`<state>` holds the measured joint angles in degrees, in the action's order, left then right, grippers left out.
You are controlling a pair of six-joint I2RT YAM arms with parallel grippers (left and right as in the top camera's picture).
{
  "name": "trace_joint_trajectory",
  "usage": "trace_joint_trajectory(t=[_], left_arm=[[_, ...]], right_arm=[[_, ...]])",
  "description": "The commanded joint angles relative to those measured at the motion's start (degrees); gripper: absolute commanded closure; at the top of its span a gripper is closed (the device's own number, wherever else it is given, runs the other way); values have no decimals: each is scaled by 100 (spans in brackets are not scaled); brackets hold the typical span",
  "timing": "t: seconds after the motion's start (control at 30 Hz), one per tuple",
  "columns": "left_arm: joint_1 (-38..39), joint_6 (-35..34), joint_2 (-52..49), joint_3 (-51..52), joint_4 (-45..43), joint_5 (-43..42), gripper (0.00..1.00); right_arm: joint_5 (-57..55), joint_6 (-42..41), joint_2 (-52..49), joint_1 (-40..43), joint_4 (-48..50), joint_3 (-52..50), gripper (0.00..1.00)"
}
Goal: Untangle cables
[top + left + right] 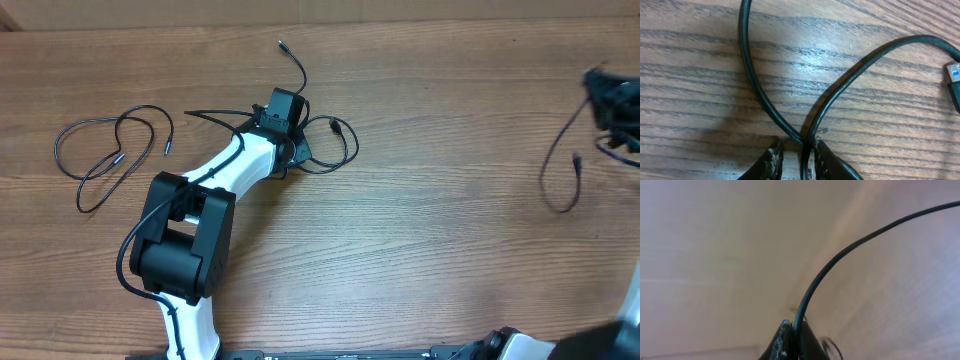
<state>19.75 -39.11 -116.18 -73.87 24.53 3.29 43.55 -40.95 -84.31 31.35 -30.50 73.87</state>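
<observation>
- Wooden worktop (450, 250)
- Left arm (215, 190): left jaws slightly apart astride two crossing cable strands (752, 85); cannot tell if pinched
- Right jaws closed tight on one hanging cable (830, 267)
- Loose cable (110, 155) looped far left
- Plug (954, 87), blue insert

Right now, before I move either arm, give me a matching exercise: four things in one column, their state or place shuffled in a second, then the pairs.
1 left gripper
2 right gripper
3 loose cable
4 USB plug

A jaws shut on a thin cord
B lying alone, far left in the overhead view
C jaws apart, crossed cable loop between them
D right edge of the left wrist view, untouched

Pairs: 1-C, 2-A, 3-B, 4-D
</observation>
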Motion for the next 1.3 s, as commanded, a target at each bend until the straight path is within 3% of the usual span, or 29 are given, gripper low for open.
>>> trace_joint_trajectory(t=[0.0, 0.3, 0.83, 0.87, 1.03, 1.1, 1.2, 1.27], left_arm=[[-70, -118, -345, 114, 92, 111, 77], [-70, -118, -345, 114, 92, 114, 76], [-70, -118, -345, 114, 90, 114, 72], [-70, -118, -345, 114, 90, 111, 71], [-70, -118, -345, 114, 92, 111, 70], [-70, -118, -345, 114, 92, 111, 68], [-70, -118, -345, 114, 90, 111, 64], [-70, -120, -345, 114, 87, 111, 63]], right_arm=[[114, 400, -511, -267, -278, 68, 96], [-238, 870, -1447, -964, -612, 66, 96], [-1311, 999, -1547, -1123, -905, 35, 96], [-1467, 999, -1547, -1143, -951, 35, 92], [-2422, 997, -1569, -1272, -1241, 35, 30], [-2730, 997, -1569, -1322, -1340, 35, 12], [-2903, 997, -1569, -1408, -1401, 20, 1], [-2898, 997, -1569, -1495, -1397, -35, 0]])
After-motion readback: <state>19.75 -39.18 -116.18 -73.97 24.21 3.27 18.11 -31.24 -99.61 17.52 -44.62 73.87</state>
